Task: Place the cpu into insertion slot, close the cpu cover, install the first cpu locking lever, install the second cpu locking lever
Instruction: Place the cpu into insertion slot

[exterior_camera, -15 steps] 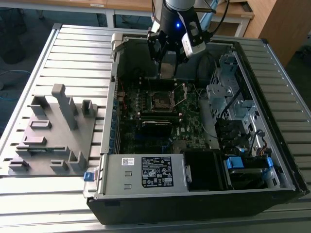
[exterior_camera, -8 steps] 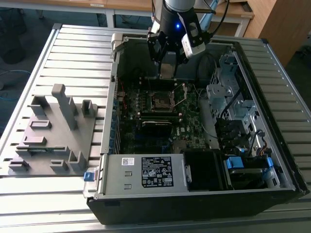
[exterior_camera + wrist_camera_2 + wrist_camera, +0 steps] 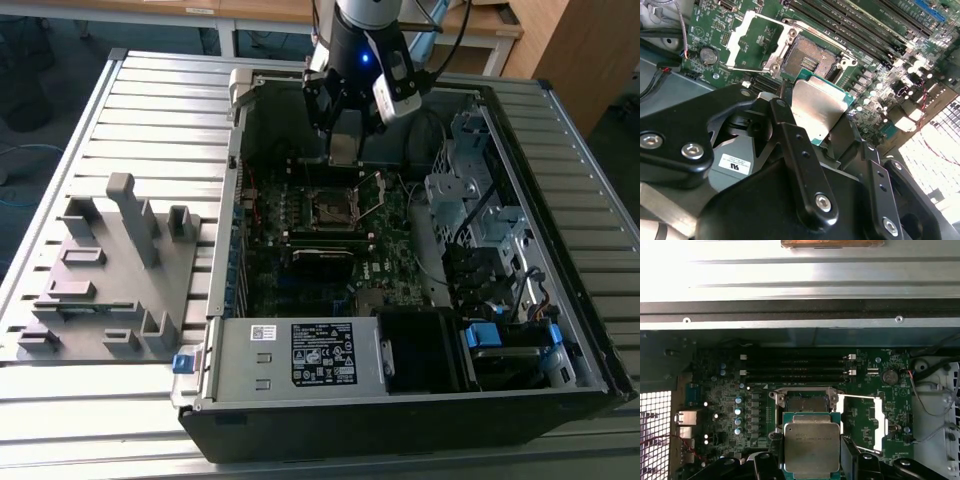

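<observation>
The exterior view looks down on the whole open case [image 3: 420, 425], while both wrist views sit close, sharing the insertion slot [image 3: 809, 59] [image 3: 800, 401].

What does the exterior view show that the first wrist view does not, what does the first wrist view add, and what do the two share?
Exterior view: the computer case on a slatted table, a grey tray of moulded blocks beside it, and the power supply box.
First wrist view: the printed metal top of the chip and a coin battery.
Shared: the circuit board, the socket, its cover swung open beside it, and the gripper clamping the chip.
</observation>
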